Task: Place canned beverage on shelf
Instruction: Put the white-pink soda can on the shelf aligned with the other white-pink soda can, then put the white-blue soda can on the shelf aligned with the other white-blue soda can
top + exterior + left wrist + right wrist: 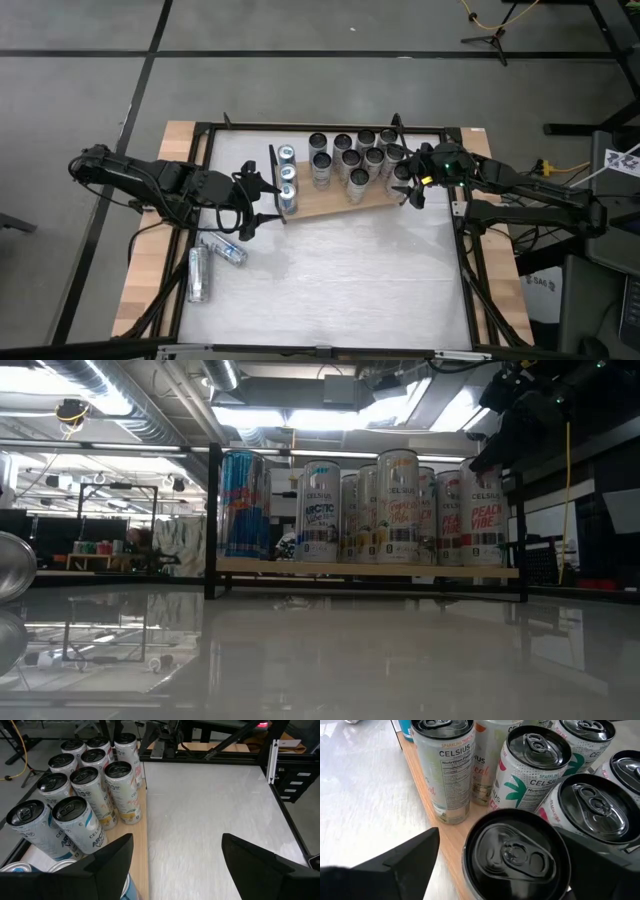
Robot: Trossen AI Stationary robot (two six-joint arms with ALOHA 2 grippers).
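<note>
The shelf (330, 208) is a light wooden board with black wire ends, lying across the far half of the table. Several tall cans stand upright on it, with blue cans (287, 178) at its left end. My right gripper (409, 188) is open at the shelf's right end. Its fingers stand on either side of a black-topped can (517, 855) that stands on the board; whether they touch it I cannot tell. My left gripper (262, 200) is open and empty, over the tabletop beside the shelf's left end; it also shows in its wrist view (175, 870).
Two cans lie on their sides on the table at the near left, a long one (198, 272) and a shorter one (228, 251). Bare white tabletop (350, 280) lies in front of the shelf. A black frame (470, 290) edges the table.
</note>
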